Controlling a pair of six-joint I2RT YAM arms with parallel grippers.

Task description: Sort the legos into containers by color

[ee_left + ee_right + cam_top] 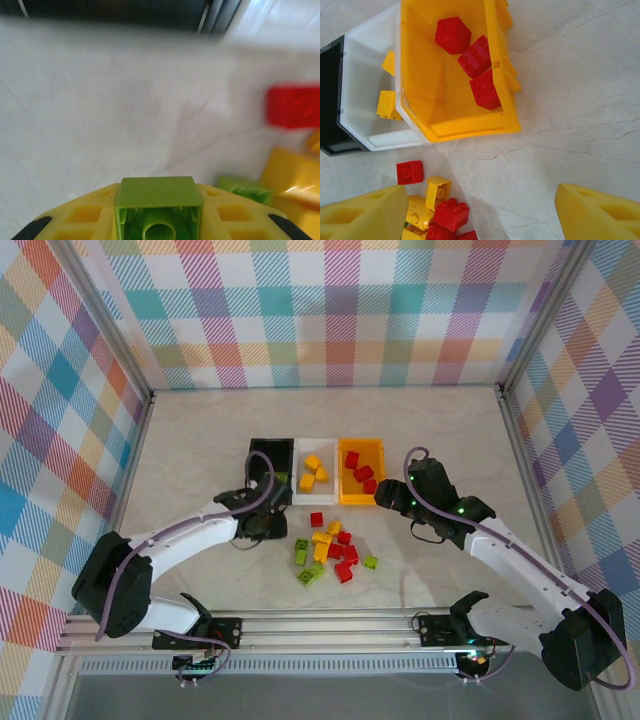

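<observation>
My left gripper (159, 210) is shut on a lime green lego (159, 202), its hollow underside facing the camera, above bare table short of the black bin (110, 12). From above, the left gripper (266, 530) hangs just left of the loose pile of red, yellow and green legos (330, 552). The black bin (268, 462), white bin (299, 490) and orange-yellow bin (361, 498) stand side by side. My right gripper (482, 215) is open and holds nothing, just right of the orange-yellow bin (465, 127), which contains three red legos (477, 57). The white bin (370, 55) holds yellow legos (385, 102).
A green brick (281, 478) lies in the black bin. In the left wrist view a red brick (292, 106), a yellow one (295, 175) and a green one (245, 187) lie to the right. Plaid walls enclose the table.
</observation>
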